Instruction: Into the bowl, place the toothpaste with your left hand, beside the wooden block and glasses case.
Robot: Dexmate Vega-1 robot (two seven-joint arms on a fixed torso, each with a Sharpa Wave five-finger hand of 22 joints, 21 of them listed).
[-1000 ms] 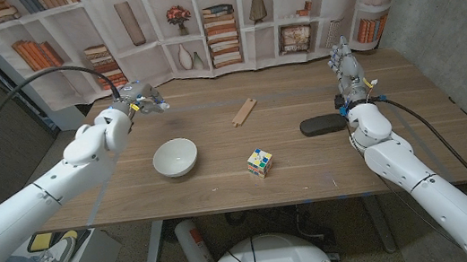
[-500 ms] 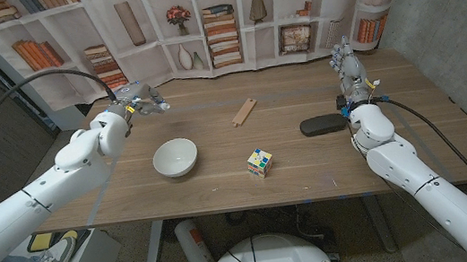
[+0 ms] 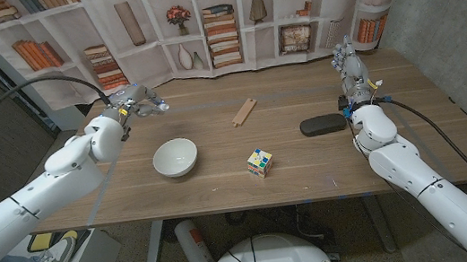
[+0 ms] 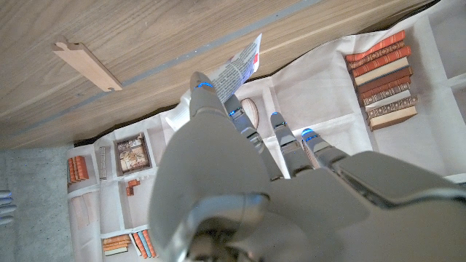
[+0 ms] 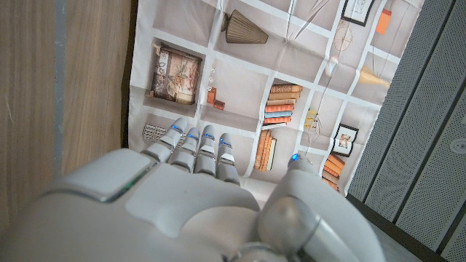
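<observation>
The toothpaste (image 4: 240,65) is held in the left robot hand (image 3: 141,101), pinched between the fingers (image 4: 211,102), as is seen in the left wrist view, where its printed end sticks out past the fingertips. In the head view that hand is raised near the far left corner of the surface (image 3: 223,187). The bowl (image 3: 175,157) stands toward the front left part of the surface, near the hand but nearer the front edge.

The main risk is judged to be a slip: only a small part of the toothpaste seems to be caught, so it could be turned or dropped if the arm is swung quickly. A release made too early or too high could let it strike the rim and bounce out onto the surface, or the light bowl could be pushed or tipped by a low approach.

The wooden block (image 3: 244,111) lies near the middle toward the far edge, and the glasses case (image 3: 321,124) lies toward the right edge, just beside the right robot hand (image 3: 349,70); both lie outside the bowl, so the target could be mistaken. The right robot hand is held level, pointing toward the far edge, fingers loosely extended and holding nothing. A puzzle cube (image 3: 259,163) sits near the front edge.
</observation>
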